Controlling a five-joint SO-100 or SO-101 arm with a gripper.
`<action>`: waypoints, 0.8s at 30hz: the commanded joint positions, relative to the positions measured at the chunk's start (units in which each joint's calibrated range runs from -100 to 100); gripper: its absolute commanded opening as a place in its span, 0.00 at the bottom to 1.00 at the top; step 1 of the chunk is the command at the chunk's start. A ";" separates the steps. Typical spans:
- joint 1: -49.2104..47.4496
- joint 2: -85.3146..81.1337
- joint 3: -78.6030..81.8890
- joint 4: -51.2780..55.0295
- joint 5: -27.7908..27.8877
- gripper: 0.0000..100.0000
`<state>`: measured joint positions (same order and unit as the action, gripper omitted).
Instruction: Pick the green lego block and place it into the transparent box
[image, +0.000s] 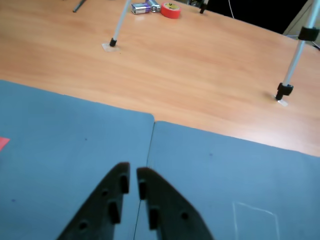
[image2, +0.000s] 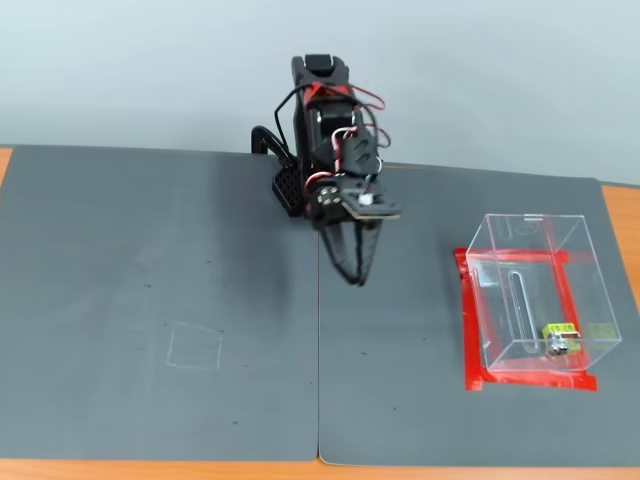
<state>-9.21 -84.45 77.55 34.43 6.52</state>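
Gripper (image2: 354, 278) empty, fingers nearly pressed together, hanging over the gray mats' (image2: 150, 300) seam. Green lego block (image2: 562, 332) sits inside the transparent box (image2: 530, 290), well apart to the gripper's right in fixed view. Wrist view: tripod legs (image: 295, 57) and red tape roll (image: 170, 10) on wooden table (image: 200, 65).

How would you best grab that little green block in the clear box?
Probably by two opposite flat sides, from straight above: the green lego block seems to lie low inside the transparent box, whose walls bar sideways approaches.
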 joint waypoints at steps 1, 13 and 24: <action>3.58 -9.70 7.16 0.03 -0.19 0.02; 3.80 -15.04 22.18 1.68 -4.88 0.02; 3.43 -15.04 22.18 16.87 -4.98 0.02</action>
<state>-5.53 -98.73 99.28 50.30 1.68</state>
